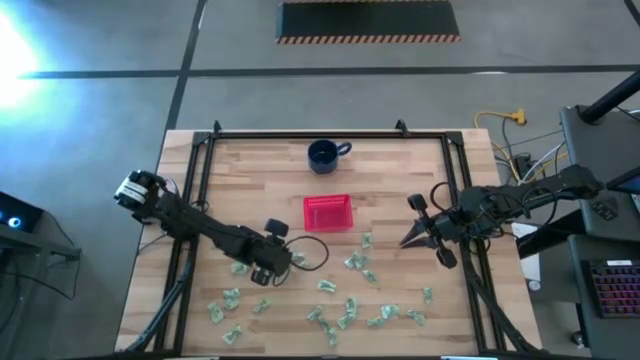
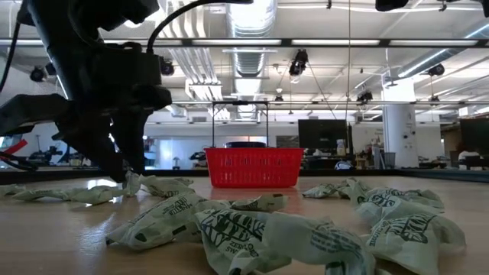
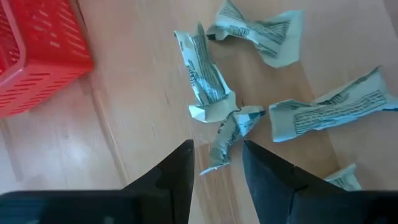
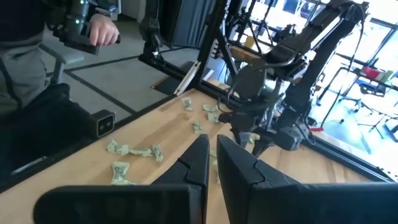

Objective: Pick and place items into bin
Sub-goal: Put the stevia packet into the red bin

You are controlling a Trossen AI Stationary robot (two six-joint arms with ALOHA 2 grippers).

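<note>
Several pale green-and-whitish crumpled items (image 1: 340, 310) lie scattered over the near half of the table. The red bin (image 1: 328, 212) stands at mid-table with its base on the wood, and it also shows in the left wrist view (image 3: 37, 56). My left gripper (image 1: 290, 260) is low over the table, near and left of the bin. It is open, its fingers on either side of the tail of one twisted item (image 3: 219, 146). My right gripper (image 1: 408, 241) hangs right of the bin, shut, with nothing seen in it (image 4: 212, 155).
A dark blue mug (image 1: 323, 154) stands beyond the bin near the far edge. Black frame rails (image 1: 200, 190) run along the table's left and right sides. More items (image 3: 329, 112) lie close beside the left gripper. A person's hand (image 4: 102, 31) shows beyond the table.
</note>
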